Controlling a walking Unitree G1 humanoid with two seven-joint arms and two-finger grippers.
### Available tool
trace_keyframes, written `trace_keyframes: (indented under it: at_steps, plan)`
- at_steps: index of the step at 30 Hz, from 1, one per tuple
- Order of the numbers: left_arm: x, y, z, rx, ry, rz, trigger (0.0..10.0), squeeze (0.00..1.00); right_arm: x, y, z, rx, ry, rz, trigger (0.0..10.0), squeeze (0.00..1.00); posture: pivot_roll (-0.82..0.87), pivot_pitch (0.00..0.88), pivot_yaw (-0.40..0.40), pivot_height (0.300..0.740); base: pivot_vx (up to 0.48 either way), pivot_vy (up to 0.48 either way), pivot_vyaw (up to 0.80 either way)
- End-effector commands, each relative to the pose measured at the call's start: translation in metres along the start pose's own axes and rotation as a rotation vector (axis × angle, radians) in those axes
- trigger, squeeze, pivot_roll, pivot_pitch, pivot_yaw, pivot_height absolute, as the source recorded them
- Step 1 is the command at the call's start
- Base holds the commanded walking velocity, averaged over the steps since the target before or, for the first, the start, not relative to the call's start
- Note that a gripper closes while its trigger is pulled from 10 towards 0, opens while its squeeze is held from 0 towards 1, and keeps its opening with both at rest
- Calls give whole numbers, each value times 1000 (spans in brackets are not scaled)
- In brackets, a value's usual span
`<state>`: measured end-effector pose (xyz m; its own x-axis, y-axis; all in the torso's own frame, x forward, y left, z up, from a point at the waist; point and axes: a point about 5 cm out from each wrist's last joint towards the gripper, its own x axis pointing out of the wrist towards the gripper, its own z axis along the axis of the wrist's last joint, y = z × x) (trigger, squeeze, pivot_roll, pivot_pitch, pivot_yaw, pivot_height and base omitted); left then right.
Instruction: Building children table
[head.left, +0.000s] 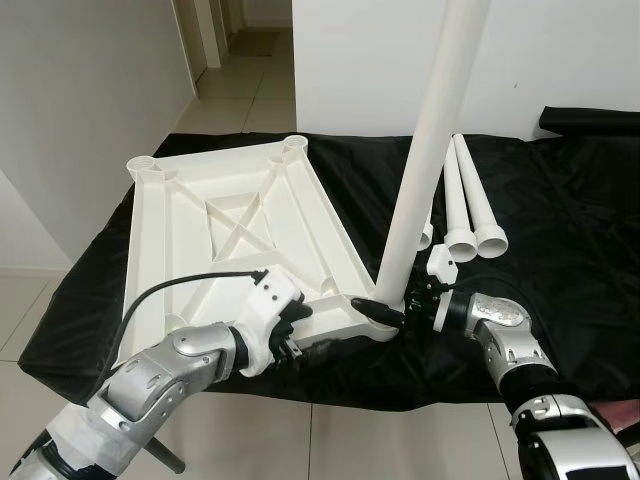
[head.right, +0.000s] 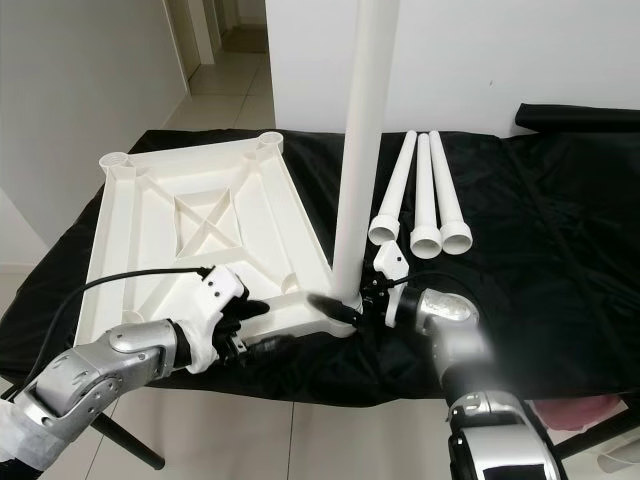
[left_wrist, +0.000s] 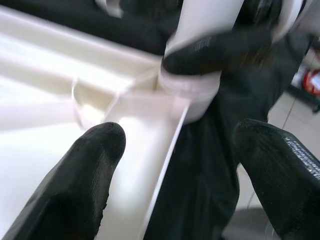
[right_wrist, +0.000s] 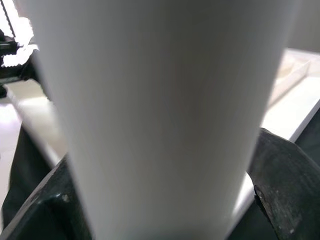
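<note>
step in hand: seating first leg. table top (head.left: 230, 235), upside down on black cloth (head.left: 560, 230); upright leg (head.left: 425, 150) stands in its near right corner socket (head.left: 372, 318). right gripper (head.left: 392, 312) pinches the leg's base. left gripper (head.left: 292, 330), fingers spread, straddles the near edge. three spare legs (head.left: 465, 200) lie to the right. next: likely press the leg home. containers: none.

Upright leg (head.left: 425, 150): top cut off by upper edge above right end effector (head.left: 392, 312). Leg's foot inside corner socket hidden behind that end effector's fingers (left_wrist: 210, 50). Tabletop (head.left: 215, 225) near corner under left end effector (head.left: 292, 335) hidden by white wrist housing. Far ends of three loose legs (head.right: 425, 195) beyond right end effector partly masked by upright leg. Wrist views blurred.
</note>
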<state>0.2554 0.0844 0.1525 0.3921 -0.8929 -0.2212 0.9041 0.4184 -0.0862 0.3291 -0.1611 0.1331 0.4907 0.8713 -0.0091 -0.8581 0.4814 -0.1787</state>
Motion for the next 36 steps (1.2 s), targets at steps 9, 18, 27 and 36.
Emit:
trace_keyframes:
  at_steps: [9, 18, 27, 36]
  plan:
    - [4, 0, 11, -10, -91, 65, 10000, 0, 18, 2, 16, -13, -100, -91, 7255, 0, 11, 17, 56, 740, 0, 0, 0]
    - [10, -3, 6, -41, -113, 117, 10000, 0, 8, -1, 15, 26, -63, -158, 0, 0, 7, 19, 40, 740, 0, 0, 0]
    - [11, -1, 4, -65, -130, 166, 10000, 0, 3, -1, 12, 35, 21, -398, 10000, 0, 2, 13, 39, 740, 0, 0, 0]
    - [12, -1, 4, -59, -133, 176, 10000, 0, 9, 10, 12, 94, 28, -596, 10000, 0, -3, 11, 41, 740, 0, 0, 0]
